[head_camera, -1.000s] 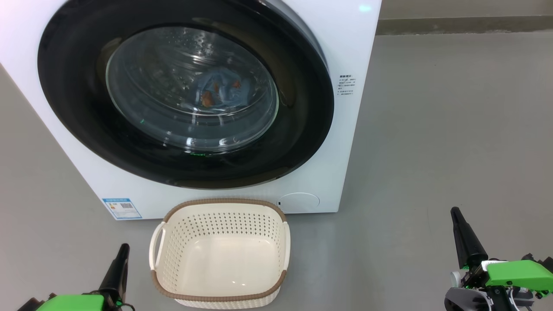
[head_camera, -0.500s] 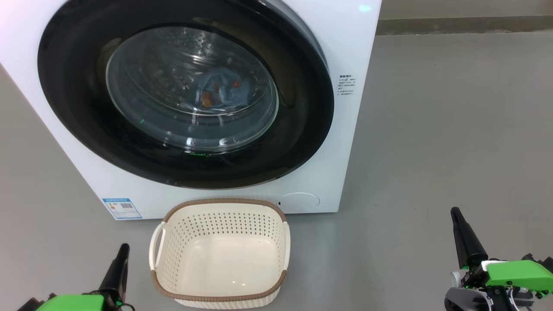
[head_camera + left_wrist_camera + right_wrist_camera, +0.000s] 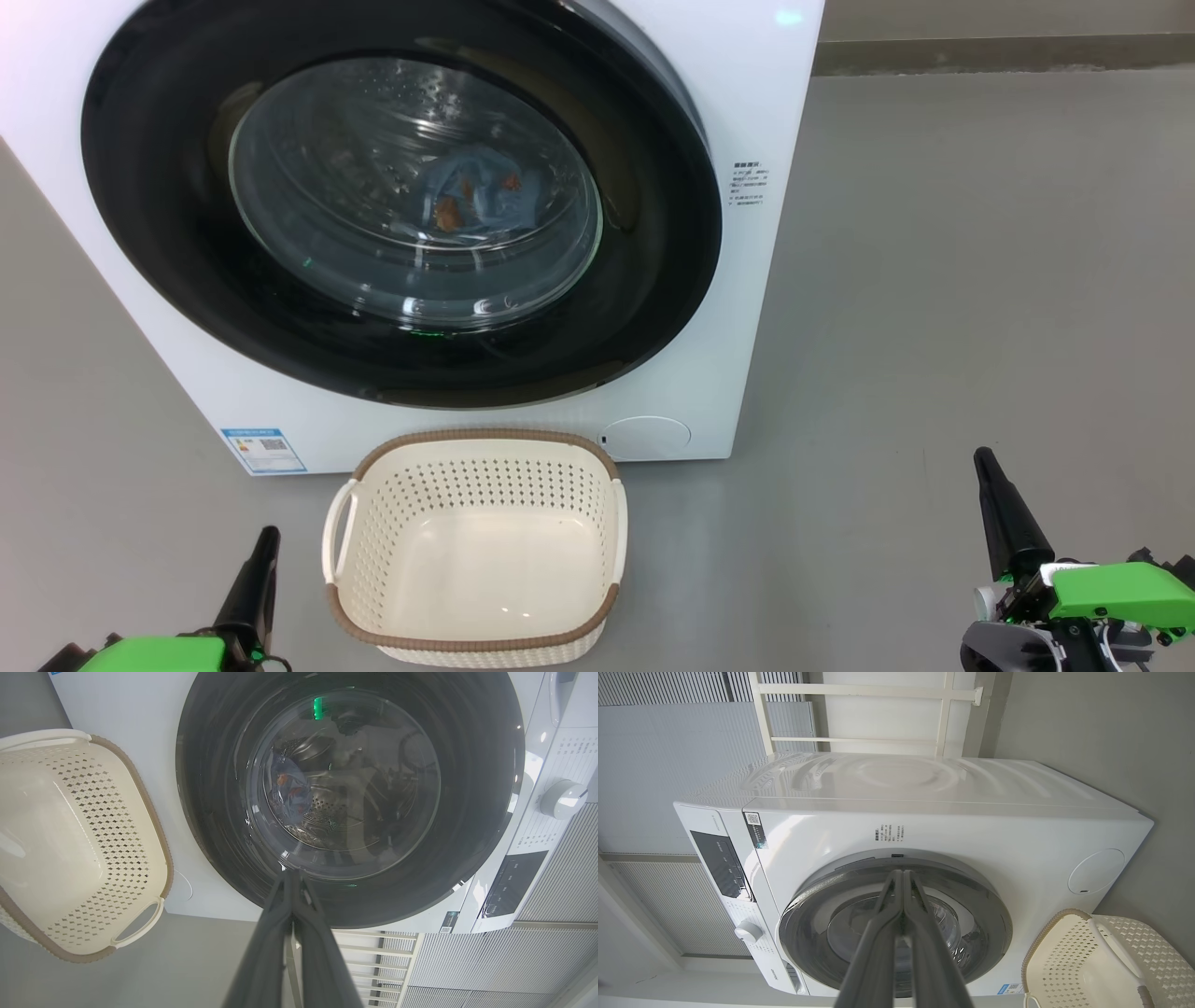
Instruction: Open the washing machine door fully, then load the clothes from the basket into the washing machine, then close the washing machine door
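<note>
The white washing machine [image 3: 766, 103] stands ahead with its round black door [image 3: 140, 243] shut flat against the front. Through the glass window, light blue clothes [image 3: 485, 201] with orange patches lie inside the drum, also visible in the left wrist view as clothes [image 3: 289, 793]. The cream basket [image 3: 476, 551] with a brown rim sits on the floor before the machine, with nothing in it. My left gripper [image 3: 266, 534] is shut at the lower left, beside the basket. My right gripper [image 3: 982, 455] is shut at the lower right, well clear of the machine. Both hold nothing.
Grey floor [image 3: 980, 280] stretches to the right of the machine. A blue label sticker [image 3: 263, 450] marks the machine's lower front. The control panel and knob [image 3: 563, 799] sit above the door. A white rack [image 3: 859, 714] stands behind the machine by a slatted wall.
</note>
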Available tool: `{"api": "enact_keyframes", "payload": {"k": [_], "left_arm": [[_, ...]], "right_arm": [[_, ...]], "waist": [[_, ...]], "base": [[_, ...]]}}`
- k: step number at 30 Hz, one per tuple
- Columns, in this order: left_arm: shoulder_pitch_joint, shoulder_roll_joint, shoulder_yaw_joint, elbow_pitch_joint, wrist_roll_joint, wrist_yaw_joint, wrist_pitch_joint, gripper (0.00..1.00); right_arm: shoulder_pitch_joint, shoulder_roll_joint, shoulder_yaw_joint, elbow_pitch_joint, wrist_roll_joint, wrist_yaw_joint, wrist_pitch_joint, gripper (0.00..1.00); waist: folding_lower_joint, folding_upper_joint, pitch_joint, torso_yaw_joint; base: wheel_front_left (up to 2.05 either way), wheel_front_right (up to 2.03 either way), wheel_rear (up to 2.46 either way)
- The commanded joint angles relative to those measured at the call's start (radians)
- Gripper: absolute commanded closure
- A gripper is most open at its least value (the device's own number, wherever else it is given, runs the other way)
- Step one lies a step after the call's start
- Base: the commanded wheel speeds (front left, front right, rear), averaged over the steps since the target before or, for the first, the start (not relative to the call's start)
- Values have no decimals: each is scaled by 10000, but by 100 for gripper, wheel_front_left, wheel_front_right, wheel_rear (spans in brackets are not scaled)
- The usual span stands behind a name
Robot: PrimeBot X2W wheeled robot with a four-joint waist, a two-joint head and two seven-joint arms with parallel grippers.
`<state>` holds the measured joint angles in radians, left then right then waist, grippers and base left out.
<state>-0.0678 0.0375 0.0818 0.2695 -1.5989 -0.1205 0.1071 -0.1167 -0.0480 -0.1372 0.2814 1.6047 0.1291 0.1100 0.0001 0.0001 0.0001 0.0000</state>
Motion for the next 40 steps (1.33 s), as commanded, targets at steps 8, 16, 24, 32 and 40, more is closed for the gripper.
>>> {"api": "enact_keyframes", "payload": {"k": [8, 16, 24, 32, 40], "left_arm": [[-483, 127, 340, -182, -81, -95, 73, 100], [-483, 127, 340, -181, -81, -96, 74, 100], [-483, 127, 340, -181, -81, -96, 74, 100], [-484, 127, 340, -181, -81, -96, 74, 100], [-484, 127, 340, -180, -81, -96, 74, 100]], "right_arm": [[5, -23, 215, -298, 24, 16, 44, 100], [5, -23, 215, -298, 24, 16, 44, 100], [5, -23, 215, -298, 24, 16, 44, 100], [5, -23, 215, -298, 24, 16, 44, 100], [5, -22, 215, -298, 24, 16, 44, 100]], "waist": [[-1, -1, 0, 0], [-1, -1, 0, 0], [-1, -1, 0, 0], [-1, -1, 0, 0], [-1, -1, 0, 0]], "base": [[0, 0, 0], [0, 0, 0], [0, 0, 0], [0, 0, 0], [0, 0, 0]]}}
